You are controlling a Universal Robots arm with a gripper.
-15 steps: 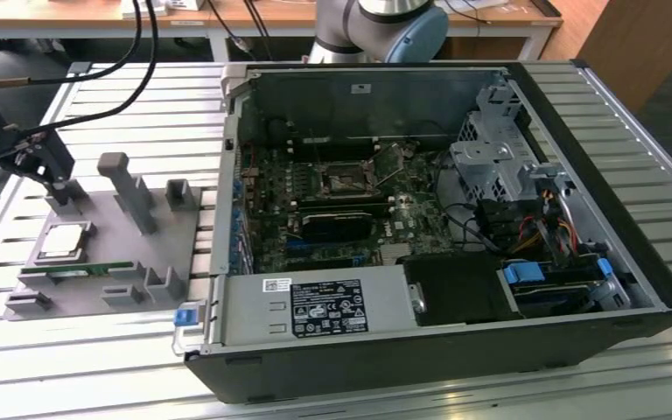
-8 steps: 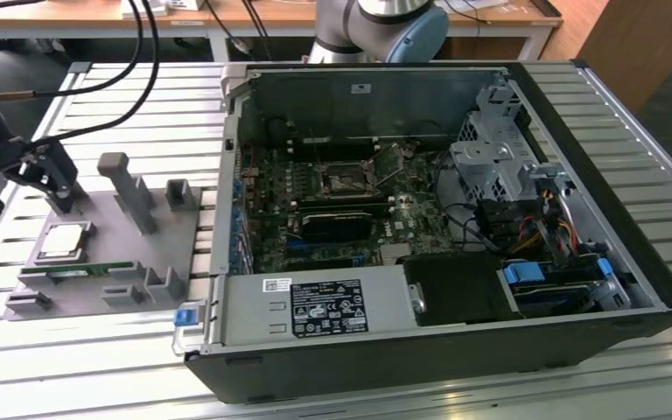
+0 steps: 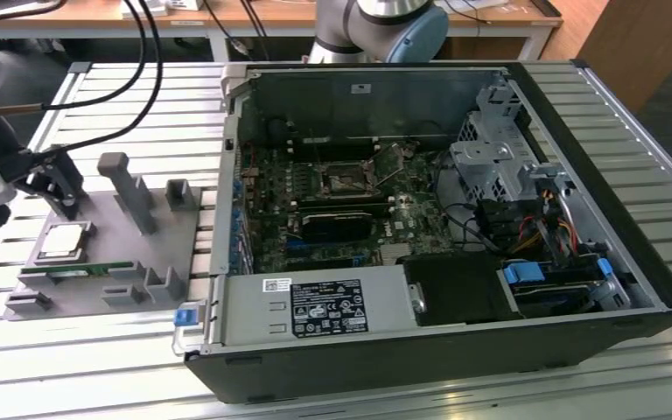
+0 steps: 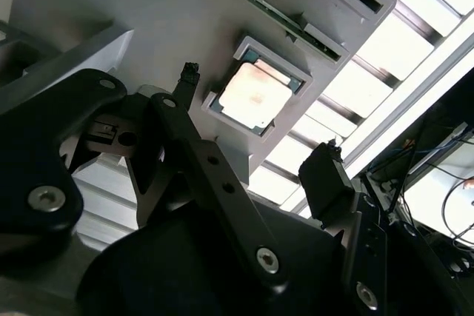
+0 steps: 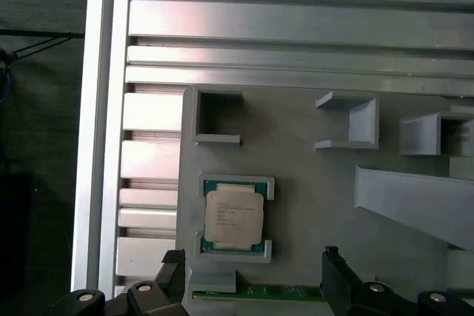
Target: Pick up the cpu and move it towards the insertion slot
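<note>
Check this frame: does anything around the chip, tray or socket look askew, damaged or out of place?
Nothing stands out. The cpu lies flat and square in its recess on the grey tray, the gripper hangs open near it, and the insertion slot looks unobstructed.

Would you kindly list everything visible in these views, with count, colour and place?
cpu: one, silvery top, seated in a recess of the grey tray.
grey tray: one, grey, on the table at the exterior view's left.
memory stick: one, green, in the tray beside the cpu.
computer case: one, black, open, mid exterior view.
insertion slot: one, dark with silvery frame, on the board inside the case.
power supply: one, silvery, in the case's near corner.
table: one, pale metal slats.
robot arm: one, grey and blue, behind the case.
gripper: one, black, open, hovering over the cpu.
</note>
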